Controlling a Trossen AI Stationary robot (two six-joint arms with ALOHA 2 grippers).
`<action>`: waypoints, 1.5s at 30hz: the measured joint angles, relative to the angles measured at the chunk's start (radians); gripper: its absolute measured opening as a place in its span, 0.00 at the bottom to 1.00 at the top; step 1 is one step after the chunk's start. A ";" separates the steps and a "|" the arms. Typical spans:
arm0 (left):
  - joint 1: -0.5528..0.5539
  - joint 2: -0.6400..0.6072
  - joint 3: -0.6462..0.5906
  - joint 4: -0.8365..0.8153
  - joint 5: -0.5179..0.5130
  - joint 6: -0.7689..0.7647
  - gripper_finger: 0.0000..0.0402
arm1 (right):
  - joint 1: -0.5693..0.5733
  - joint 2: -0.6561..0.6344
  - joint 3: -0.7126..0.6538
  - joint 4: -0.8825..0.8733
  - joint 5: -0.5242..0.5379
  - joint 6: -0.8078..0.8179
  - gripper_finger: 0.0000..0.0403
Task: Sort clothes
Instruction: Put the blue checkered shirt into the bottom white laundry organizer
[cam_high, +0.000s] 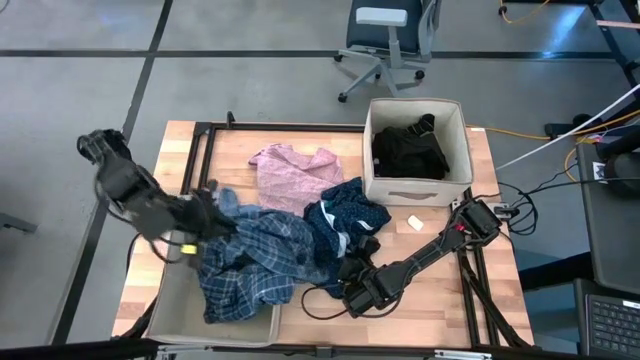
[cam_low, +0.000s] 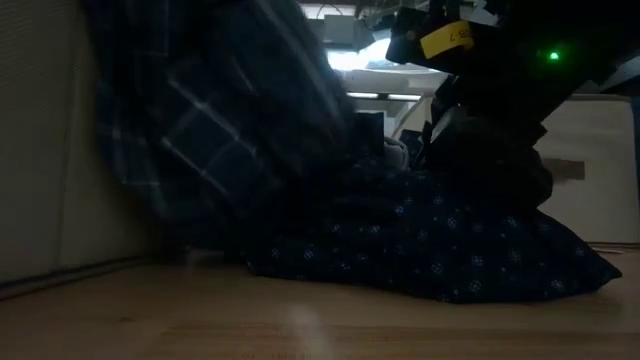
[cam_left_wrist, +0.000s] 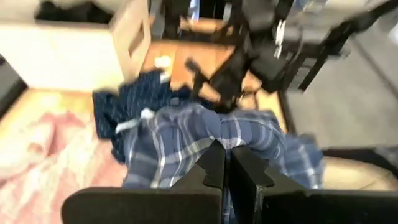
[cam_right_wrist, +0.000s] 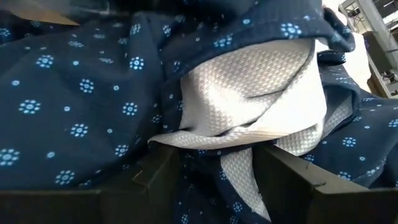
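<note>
**Clothes heaped mid-counter, both arms at the pile**

Counter (cam_high: 300, 140) of pale wood carries everything. At its far right stands a beige fabric square bin (cam_high: 455, 125) with black pieces (cam_high: 408, 150) inside; a second beige bin (cam_high: 165, 312) sits at the near left corner, partly covered by the blue-white plaid shirt (cam_high: 255, 262). That shirt is the largest garment, spread across the near-left part of the counter. Beside it to the right lies a navy garment with small pale dots (cam_high: 345, 215), touching the shirt. Beyond them the pink patterned top (cam_high: 290, 175) lies flat.

The left gripper (cam_left_wrist: 227, 163) has its jaws pressed together on a fold of the plaid shirt. The right gripper (cam_right_wrist: 217, 171) lies low against the navy garment, jaws standing apart, with a white waffle-textured cloth (cam_right_wrist: 261, 93) between them. A small white scrap (cam_high: 414, 223) lies near the far bin.
</note>
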 joint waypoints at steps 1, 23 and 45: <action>-0.013 -0.009 0.024 -0.002 -0.013 0.004 0.00 | 0.000 0.000 0.000 0.000 -0.005 0.000 0.49; -0.253 -0.039 0.347 -0.350 0.162 -0.260 0.00 | -0.006 0.000 0.000 -0.003 -0.016 0.001 0.49; -0.452 0.159 -0.419 -0.113 0.296 -0.923 0.00 | -0.014 0.000 0.000 -0.003 -0.024 -0.002 0.49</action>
